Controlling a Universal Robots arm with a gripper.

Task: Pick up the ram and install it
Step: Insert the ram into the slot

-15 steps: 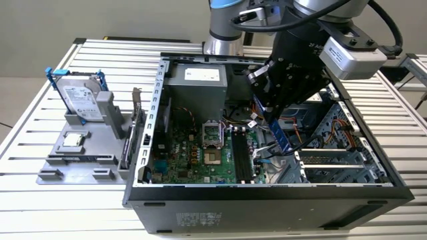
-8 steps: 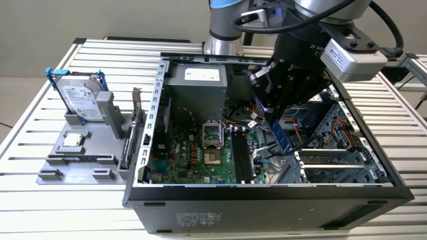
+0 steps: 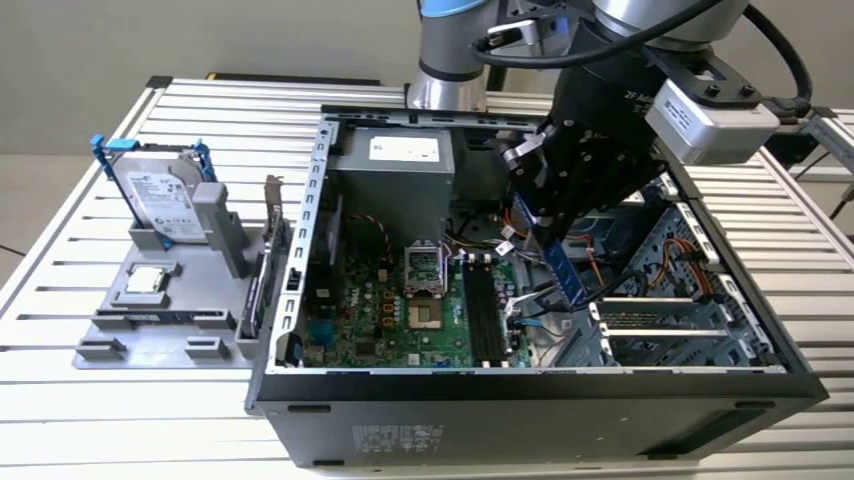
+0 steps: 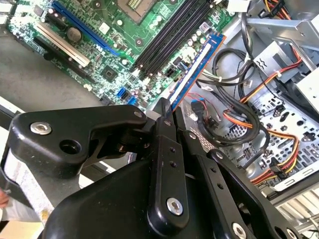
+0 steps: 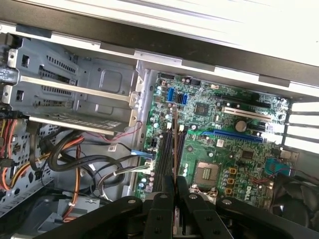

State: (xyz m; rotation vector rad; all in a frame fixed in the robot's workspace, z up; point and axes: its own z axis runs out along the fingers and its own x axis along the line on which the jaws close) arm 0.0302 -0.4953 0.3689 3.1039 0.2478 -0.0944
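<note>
two fingers (image 4: 163,112) are pinched tight on the middle of the ram (image 4: 195,62), so the gripper (image 4: 170,113) has firm hold of it. the blue stick juts out over the open case (image 3: 534,395). right of centre in the exterior view it hangs tilted above the cables (image 3: 527,305), just beside the black slots (image 3: 483,312) of the motherboard (image 3: 380,305), not yet in one. to do this well, i reckon, the stick wants bringing parallel over a slot, clear of those cables, then pressing evenly. a white label (image 3: 404,149) sits on the power supply (image 3: 400,195) at upper centre, another on the hard drive (image 3: 163,195) at upper left. i can't make out their print.
</note>
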